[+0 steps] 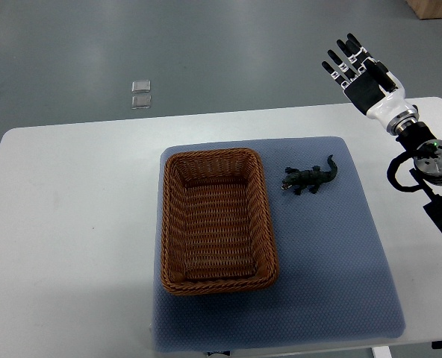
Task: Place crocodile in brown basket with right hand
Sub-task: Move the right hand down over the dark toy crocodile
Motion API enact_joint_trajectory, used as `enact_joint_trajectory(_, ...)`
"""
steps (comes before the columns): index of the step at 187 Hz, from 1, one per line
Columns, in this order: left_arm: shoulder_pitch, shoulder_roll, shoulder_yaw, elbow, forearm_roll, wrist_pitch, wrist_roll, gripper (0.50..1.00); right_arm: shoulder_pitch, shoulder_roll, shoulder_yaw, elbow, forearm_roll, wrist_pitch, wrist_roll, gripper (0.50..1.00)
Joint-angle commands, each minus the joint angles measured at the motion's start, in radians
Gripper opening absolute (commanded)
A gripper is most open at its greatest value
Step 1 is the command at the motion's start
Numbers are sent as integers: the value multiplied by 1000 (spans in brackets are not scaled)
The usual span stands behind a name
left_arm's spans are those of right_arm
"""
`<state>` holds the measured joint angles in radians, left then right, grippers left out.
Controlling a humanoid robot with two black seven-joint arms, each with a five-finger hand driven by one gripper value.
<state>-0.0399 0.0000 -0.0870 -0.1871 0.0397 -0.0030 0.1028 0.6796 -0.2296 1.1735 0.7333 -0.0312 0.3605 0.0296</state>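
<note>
top view: the right hand [359, 74] hovers with fingers spread, holding nothing, well apart from the crocodile [308, 177], which lies just right of the basket [172, 224].

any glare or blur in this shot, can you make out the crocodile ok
Top view: soft even light, faint shadows, no strong glare; the crocodile is in focus but so dark its detail is lost; the brown basket weave is crisp; the right hand is sharp, no motion blur.

A white table [72, 224] with a blue mat [333, 283] stands on a grey floor [206, 52].
</note>
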Motion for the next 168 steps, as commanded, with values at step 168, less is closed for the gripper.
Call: enact_joint_trajectory(168,0,0,0,-2,0,-2,0,1000,272,-163,-499,0,-420,40,-79,930)
